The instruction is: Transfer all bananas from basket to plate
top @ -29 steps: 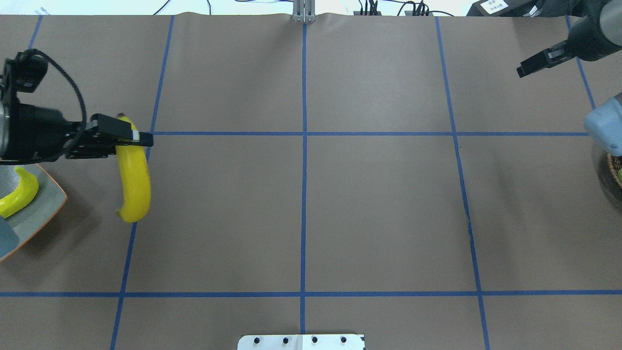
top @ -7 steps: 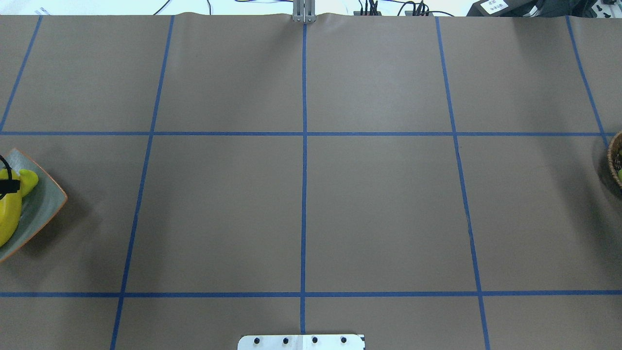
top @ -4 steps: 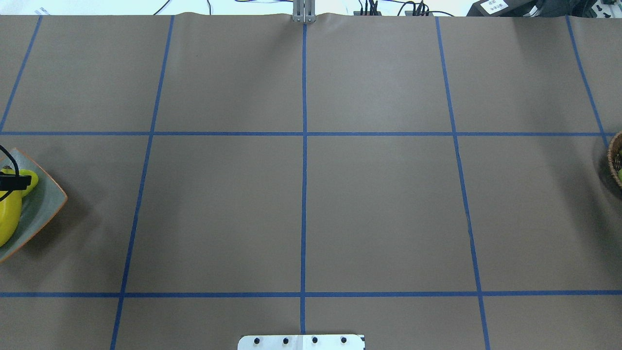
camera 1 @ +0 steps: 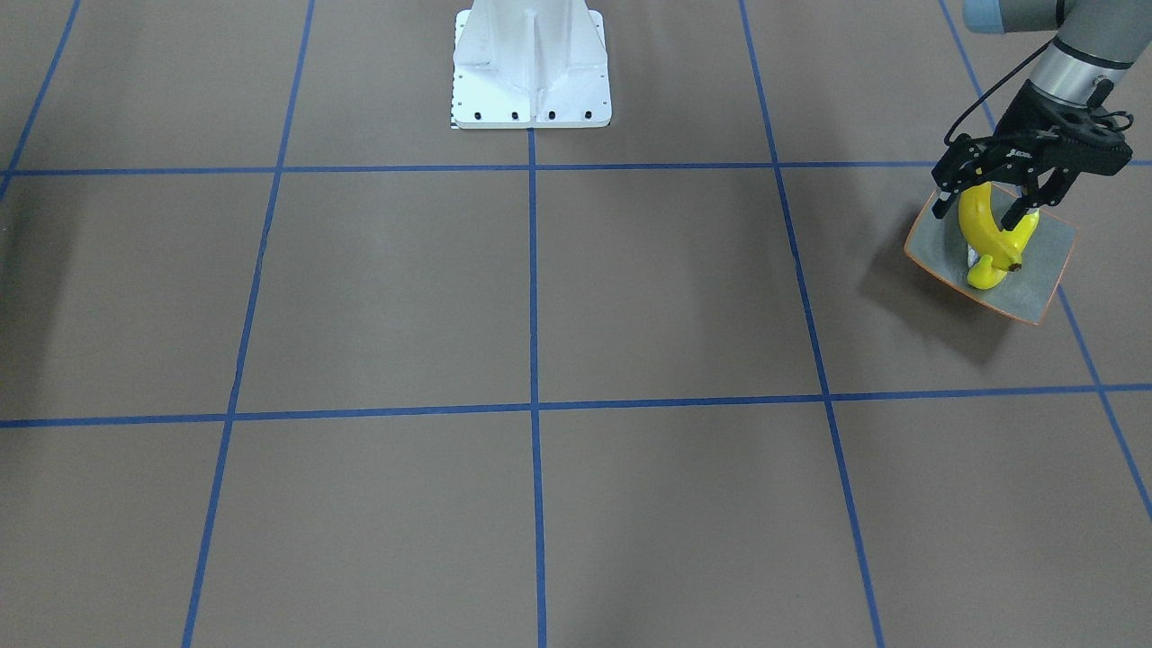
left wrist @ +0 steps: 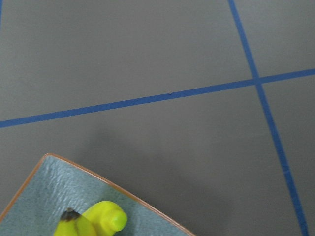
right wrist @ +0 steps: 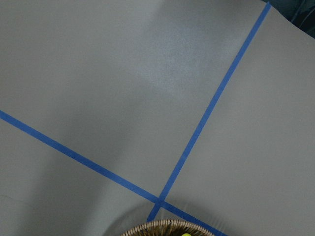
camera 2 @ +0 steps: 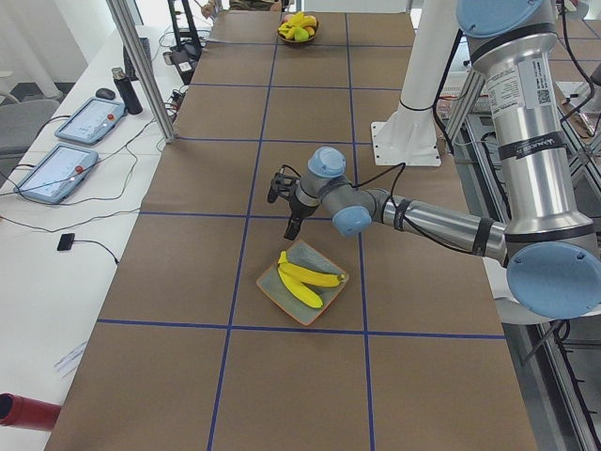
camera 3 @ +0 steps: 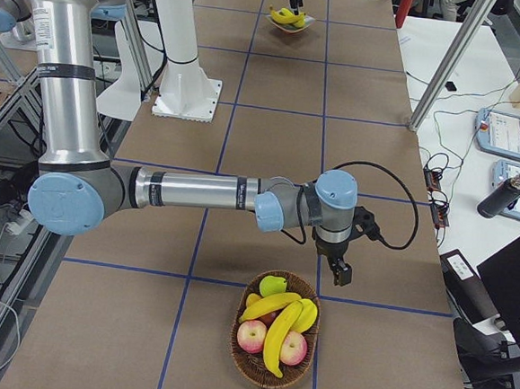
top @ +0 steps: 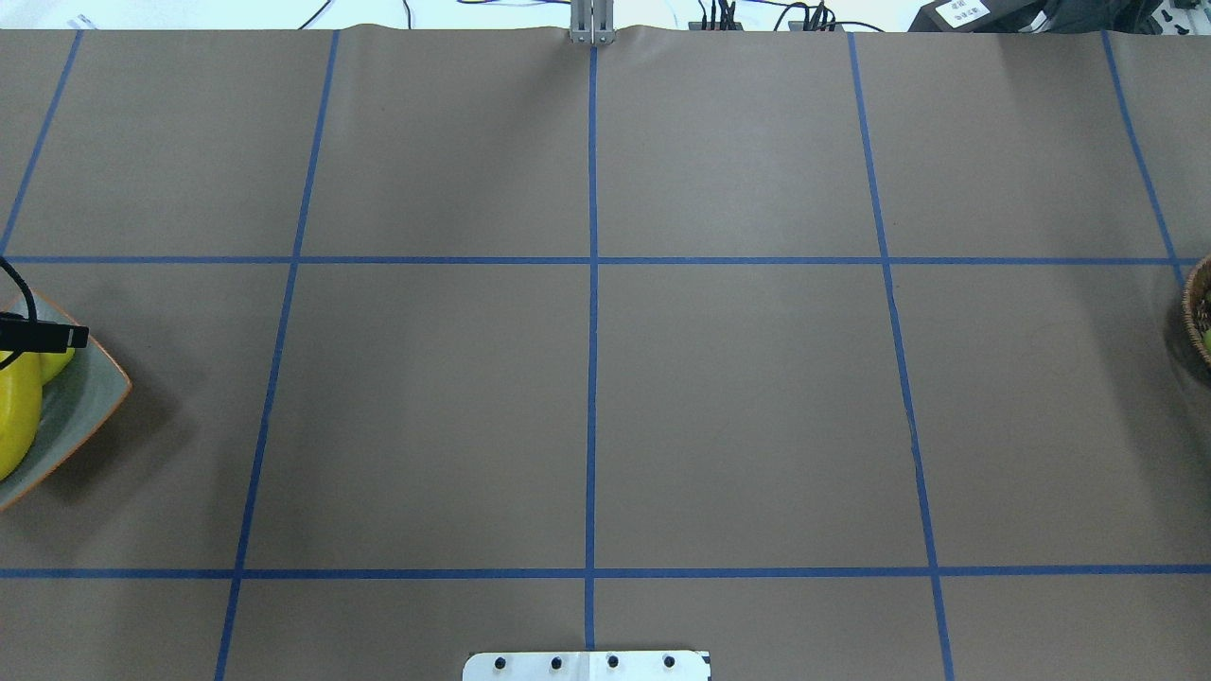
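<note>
Light's bright, even, diffuse from overhead: shadows soft-edged, e.g. the plate throws a blurry dark patch toward the middle of the tabletop, and a pale sheen sits near its far edge. Fixed cams are sharp, though the strip past the far edge blows out white; both wrist views softer, grainier, with a colder grey cast.

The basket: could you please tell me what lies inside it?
At least two bananas, two reddish apples and a green fruit fill the basket; anything underneath them is covered.
</note>
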`<action>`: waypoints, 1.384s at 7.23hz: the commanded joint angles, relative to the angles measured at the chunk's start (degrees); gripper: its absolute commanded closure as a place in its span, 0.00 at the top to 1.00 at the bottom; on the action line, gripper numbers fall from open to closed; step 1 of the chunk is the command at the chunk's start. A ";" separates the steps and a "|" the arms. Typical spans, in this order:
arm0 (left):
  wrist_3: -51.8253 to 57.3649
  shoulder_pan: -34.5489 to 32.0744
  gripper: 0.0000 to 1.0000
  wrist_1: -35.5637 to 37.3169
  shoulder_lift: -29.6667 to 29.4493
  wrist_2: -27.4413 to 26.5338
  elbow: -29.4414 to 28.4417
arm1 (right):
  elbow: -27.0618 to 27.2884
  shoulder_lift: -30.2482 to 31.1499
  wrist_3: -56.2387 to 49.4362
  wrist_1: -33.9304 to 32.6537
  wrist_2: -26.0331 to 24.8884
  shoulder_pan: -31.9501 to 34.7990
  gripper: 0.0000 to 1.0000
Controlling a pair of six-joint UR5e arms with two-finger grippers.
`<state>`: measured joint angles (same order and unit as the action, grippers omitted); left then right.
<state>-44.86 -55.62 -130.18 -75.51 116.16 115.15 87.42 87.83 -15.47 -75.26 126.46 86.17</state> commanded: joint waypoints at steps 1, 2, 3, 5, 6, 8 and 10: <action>0.04 -0.89 1.00 0.02 -0.86 1.44 0.16 | -0.32 7.58 -1.41 9.47 -0.16 0.05 1.00; 0.04 -0.89 1.00 0.02 -0.86 1.44 0.16 | -0.06 10.05 -0.28 11.26 -0.16 0.05 0.99; 0.04 -0.98 1.00 -0.07 -0.86 1.53 0.16 | -0.58 10.77 0.34 11.19 -0.16 0.05 0.99; 0.04 -1.07 1.00 -0.07 -0.78 1.53 0.60 | -1.72 12.53 0.70 12.07 0.19 0.05 0.97; 0.04 -1.15 1.00 -0.07 -0.69 1.53 0.77 | -1.72 12.54 0.96 12.24 0.37 -0.12 0.94; -0.05 -1.16 1.00 -0.07 -0.69 1.53 0.78 | -1.81 12.45 1.23 12.42 0.90 -0.56 0.84; 0.04 -1.16 1.00 -0.07 -0.69 1.53 0.78 | -1.90 12.36 1.23 12.42 0.81 -2.05 0.83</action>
<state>-44.85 -56.77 -130.25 -76.20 117.69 115.93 85.59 100.24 -14.26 -62.85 127.27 84.91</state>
